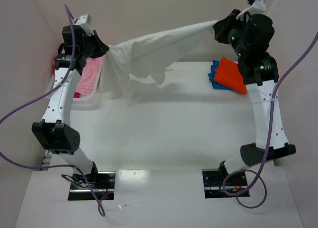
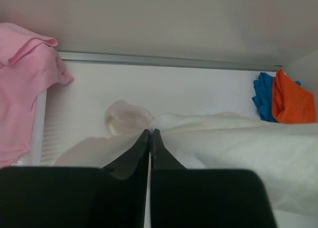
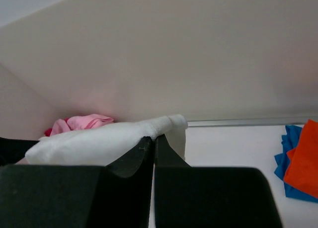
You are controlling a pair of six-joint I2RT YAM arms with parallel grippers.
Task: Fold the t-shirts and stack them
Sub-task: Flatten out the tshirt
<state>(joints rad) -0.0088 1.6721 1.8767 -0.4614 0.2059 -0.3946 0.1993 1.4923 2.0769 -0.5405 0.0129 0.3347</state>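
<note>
A cream-white t-shirt hangs stretched in the air between both arms, above the back of the table. My left gripper is shut on its left end, my right gripper on its right end. In the left wrist view the black fingers pinch the cream-white t-shirt. In the right wrist view the cream-white t-shirt drapes over the closed fingertips. An orange t-shirt lies folded on a blue one at the back right. A light pink t-shirt sits at the back left.
The pink t-shirt hangs over a white basket rim at the left. A bit of red-magenta cloth shows behind the left arm. Walls close in the table at back and both sides. Arm bases stand at the near edge.
</note>
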